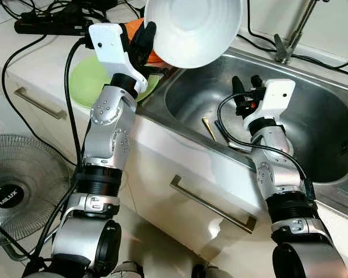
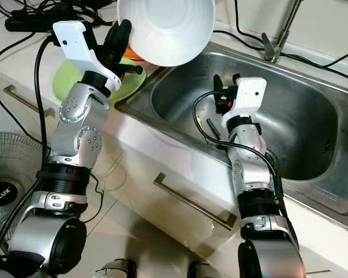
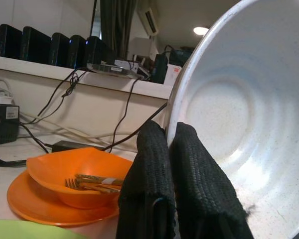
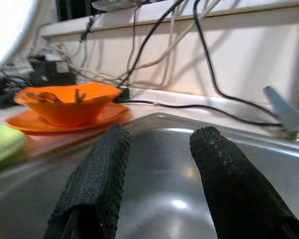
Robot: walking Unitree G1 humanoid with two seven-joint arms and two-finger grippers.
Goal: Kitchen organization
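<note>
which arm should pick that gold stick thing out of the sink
Right. The right pincer hangs open inside the steel sink, close to the thin gold utensil. The left pincer is shut on the white bowl.

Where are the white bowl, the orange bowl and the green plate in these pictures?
white bowl (image 1: pixel 191 29), left eye view, on its inner wall
orange bowl (image 3: pixel 79 172), left wrist view, on its outer side under the rim
green plate (image 1: pixel 87 81), left eye view, on the bare part left of the arm
</note>
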